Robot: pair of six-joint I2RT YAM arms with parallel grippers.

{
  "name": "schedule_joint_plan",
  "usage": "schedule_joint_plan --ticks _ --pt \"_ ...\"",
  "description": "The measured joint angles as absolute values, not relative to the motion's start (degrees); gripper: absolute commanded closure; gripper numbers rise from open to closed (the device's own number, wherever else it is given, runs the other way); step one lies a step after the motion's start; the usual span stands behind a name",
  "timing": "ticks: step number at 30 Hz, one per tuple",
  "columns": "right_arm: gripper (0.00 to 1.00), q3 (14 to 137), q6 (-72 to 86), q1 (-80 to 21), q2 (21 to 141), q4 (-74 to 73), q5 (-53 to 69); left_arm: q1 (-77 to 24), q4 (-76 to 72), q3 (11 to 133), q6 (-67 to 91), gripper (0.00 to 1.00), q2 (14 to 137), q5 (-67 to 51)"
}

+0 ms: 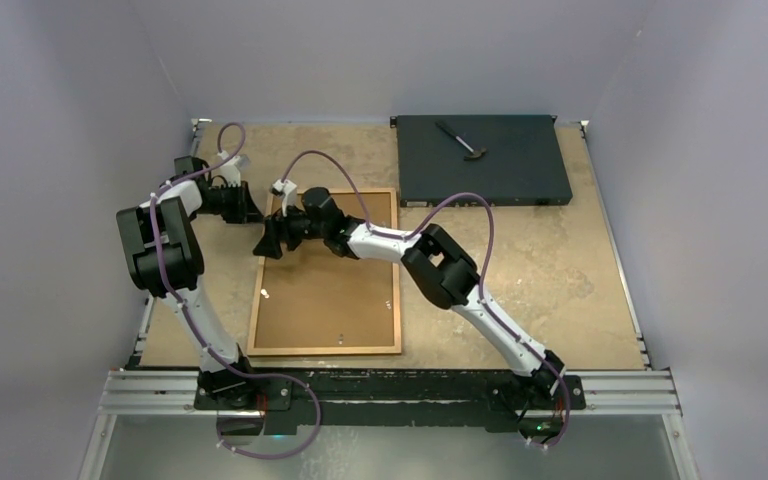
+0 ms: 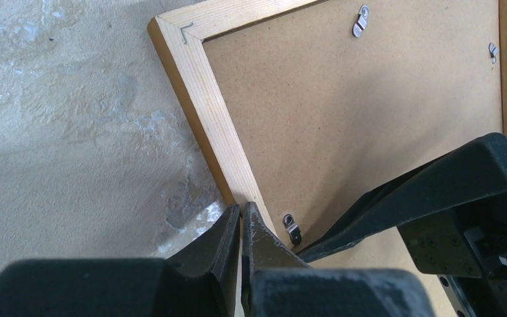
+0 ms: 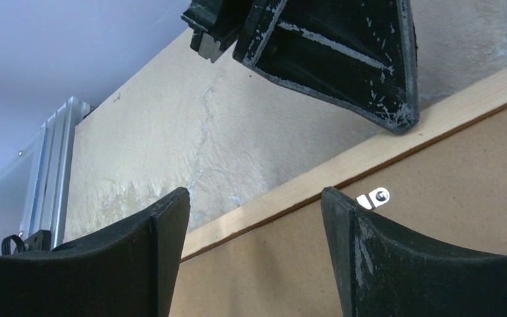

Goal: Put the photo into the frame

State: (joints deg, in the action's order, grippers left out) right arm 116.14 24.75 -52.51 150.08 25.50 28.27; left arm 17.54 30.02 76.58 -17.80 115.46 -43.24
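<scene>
Wooden picture frame (image 1: 325, 351) lying back-up on the table (image 1: 560, 270), hardboard backing (image 2: 370, 99) seated in it, left gripper (image 2: 241, 211) pressed together, tips at the frame's left rail, right gripper (image 3: 256, 198) spread apart just over that rail, beside a metal clip (image 3: 375, 197)

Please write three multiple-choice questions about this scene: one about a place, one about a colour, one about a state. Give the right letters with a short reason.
1. Where does the black flat box lie on the table?
A. far right part
B. near left corner
C. between the arm bases

2. What colour is the wooden border of the frame?
A. white
B. light orange-brown
C. blue

3. How does the left claw stand?
A. wide open
B. shut
C. half open

Answers:
1 A: the top view shows it at the far right.
2 B: the left wrist view shows pale orange-brown wood.
3 B: its fingers meet with no gap.
</scene>
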Motion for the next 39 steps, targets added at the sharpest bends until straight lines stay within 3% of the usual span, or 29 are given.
schedule_joint_plan --ticks 8,16,39 --pt "0.22 116.22 25.78 -52.36 150.58 26.76 30.26 17.54 30.04 76.58 -17.87 1.0 115.42 -43.22" --pt "0.22 102.96 30.06 -50.15 142.71 32.69 34.52 17.54 30.09 76.34 -18.61 1.0 115.15 -43.07" --pt "0.26 113.69 27.97 -51.07 148.94 26.98 27.53 17.54 29.39 75.37 -18.65 1.0 114.61 -43.13"
